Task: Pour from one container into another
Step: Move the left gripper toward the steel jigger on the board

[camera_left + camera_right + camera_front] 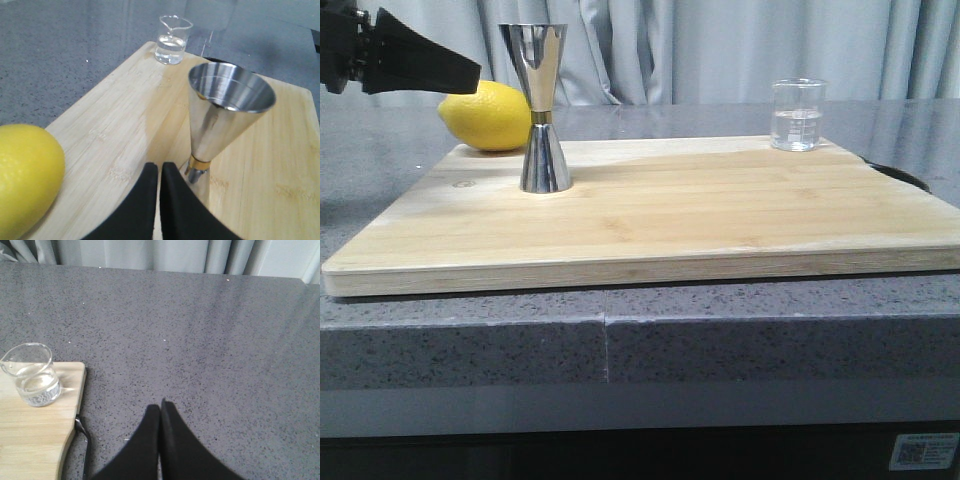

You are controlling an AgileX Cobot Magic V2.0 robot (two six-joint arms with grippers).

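Observation:
A small clear glass beaker (797, 114) with some clear liquid stands at the far right corner of the wooden cutting board (650, 215); it also shows as the beaker (172, 40) and the beaker (32, 374). The tall steel hourglass jigger (541, 107) stands upright on the board's left part, its open cone (227, 107) empty. My left gripper (470, 75) hovers shut at the upper left, behind and left of the jigger, its tips (160, 167) close to the jigger's gold waist, holding nothing. My right gripper (160, 407) is shut over bare counter, right of the beaker, outside the front view.
A yellow lemon (488, 115) lies on the board's far left corner, just left of the jigger, and the lemon (25, 180) sits beside my left fingers. A dark metal handle (84, 440) runs along the board's right end. Grey speckled counter (200, 340) surrounds the board; curtains hang behind.

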